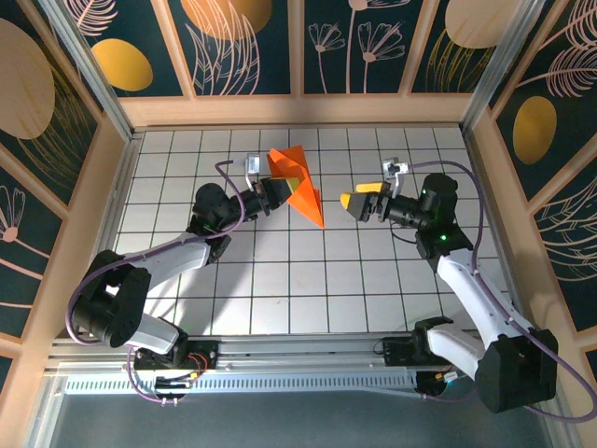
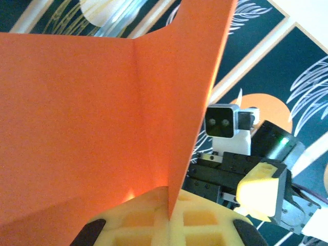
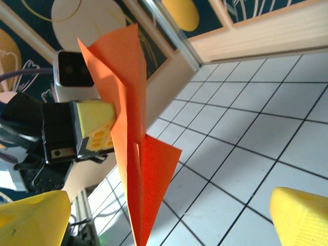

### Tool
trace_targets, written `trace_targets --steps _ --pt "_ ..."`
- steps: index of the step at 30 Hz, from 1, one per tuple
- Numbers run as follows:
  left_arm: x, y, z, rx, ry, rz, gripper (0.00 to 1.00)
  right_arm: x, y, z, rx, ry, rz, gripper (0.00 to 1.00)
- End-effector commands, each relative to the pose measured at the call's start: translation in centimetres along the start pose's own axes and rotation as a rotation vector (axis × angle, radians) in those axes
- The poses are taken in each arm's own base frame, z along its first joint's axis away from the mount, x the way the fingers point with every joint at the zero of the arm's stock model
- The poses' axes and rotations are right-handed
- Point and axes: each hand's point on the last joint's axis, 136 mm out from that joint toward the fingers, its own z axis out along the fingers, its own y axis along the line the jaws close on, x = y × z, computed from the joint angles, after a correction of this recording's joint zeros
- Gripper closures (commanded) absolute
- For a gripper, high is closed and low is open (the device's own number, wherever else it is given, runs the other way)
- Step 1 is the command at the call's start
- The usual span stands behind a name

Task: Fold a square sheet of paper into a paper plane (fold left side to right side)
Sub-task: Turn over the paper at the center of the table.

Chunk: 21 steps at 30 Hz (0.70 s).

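The paper plane [image 1: 300, 182] is pinched in the closed left gripper [image 1: 278, 194], straight ahead of the wide-open, empty right gripper [image 1: 358, 199].

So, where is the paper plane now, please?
Top view: the left gripper holds the paper plane over the far middle of the table, left of the open right gripper.

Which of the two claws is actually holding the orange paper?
The left claw: it is pinched shut on the folded orange paper plane. The right claw stands open, apart from it.
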Motion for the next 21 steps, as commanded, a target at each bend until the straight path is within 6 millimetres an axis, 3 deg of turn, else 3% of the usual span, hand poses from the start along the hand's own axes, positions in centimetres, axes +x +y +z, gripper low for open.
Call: trace_targets --steps 1,12,21 --pt "-1.5 -4.5 0.0 0.141 -0.02 0.125 1.0 0.5 2.4 -0.5 -0.123 0.019 -0.044 0.01" --pt "-0.4 -6.8 0.4 0.238 0.034 0.164 1.0 1.9 5.6 1.3 -0.295 0.092 -0.093 0.01" --pt "0.1 -7.2 0.6 0.253 0.052 0.172 1.0 3.0 6.7 3.5 -0.352 0.151 -0.094 0.04"
